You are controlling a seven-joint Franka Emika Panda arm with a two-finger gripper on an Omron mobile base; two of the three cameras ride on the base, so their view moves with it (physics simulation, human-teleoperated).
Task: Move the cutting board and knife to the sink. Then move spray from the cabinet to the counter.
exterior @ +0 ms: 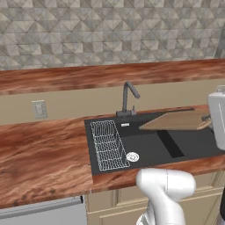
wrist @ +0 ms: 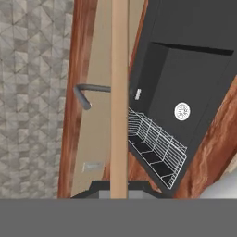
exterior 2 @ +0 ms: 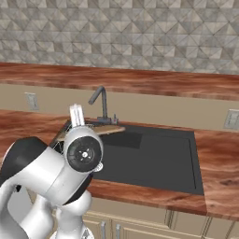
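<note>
The claw point(wrist: 119, 193) is pinched on the edge of one thin light tan wooden cutting board point(exterior: 178, 120), holding it level over the dark matte rectangular sink point(exterior: 193, 143), presumably so it can be lowered flat inside. One white wire rack point(exterior: 108, 145) and one grey faucet point(exterior: 128, 99) are present.

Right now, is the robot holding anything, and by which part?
Yes. The gripper is shut on the cutting board, pinching it at one edge, so the board hangs over the sink.
</note>
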